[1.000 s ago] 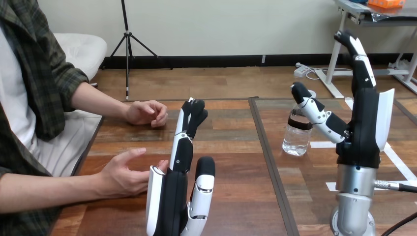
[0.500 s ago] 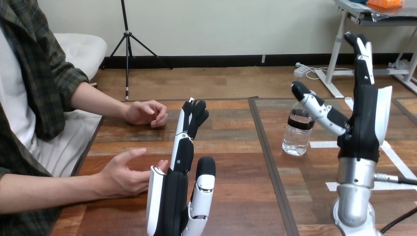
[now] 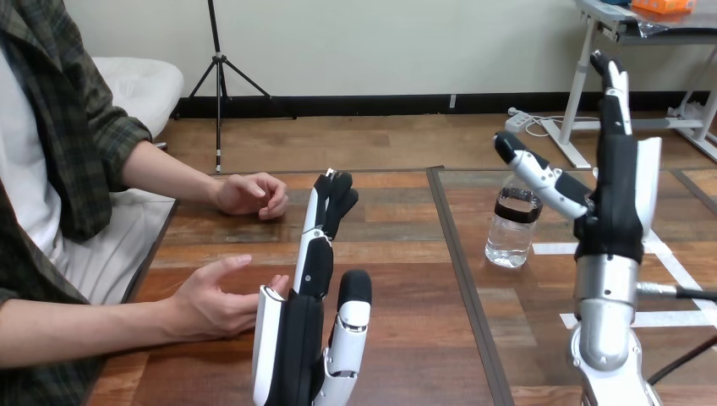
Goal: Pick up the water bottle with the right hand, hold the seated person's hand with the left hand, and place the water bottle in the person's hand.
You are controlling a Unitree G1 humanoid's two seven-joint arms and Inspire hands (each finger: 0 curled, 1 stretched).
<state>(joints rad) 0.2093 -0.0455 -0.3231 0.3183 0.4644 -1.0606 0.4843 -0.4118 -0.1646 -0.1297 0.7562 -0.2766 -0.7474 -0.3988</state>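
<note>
From the head view I have my left hand (image 3: pixel 298 342) raised low in the middle, edge-on, fingers straight up and thumb upright beside them. It is spread and has hold of nothing. The person's hand at the view's lower left (image 3: pixel 211 298) lies half open on the counter (image 3: pixel 397 254), with its fingertips right at the white shell of my left hand. I cannot tell whether they touch. The person's other hand (image 3: pixel 249 193) rests loosely curled farther back, well apart from both of mine.

At the right, my right hand (image 3: pixel 615 207) stands upright on its silver forearm, fingers straight and pointing up, thumb angled out to the left. It is wide open and grips nothing.

The water bottle (image 3: pixel 511 228) stands upright on the counter, just right of the dark seam. It is clear with a dark band — my right thumb crosses in front of its cap, while the bottle's body is clear of the palm.
</note>
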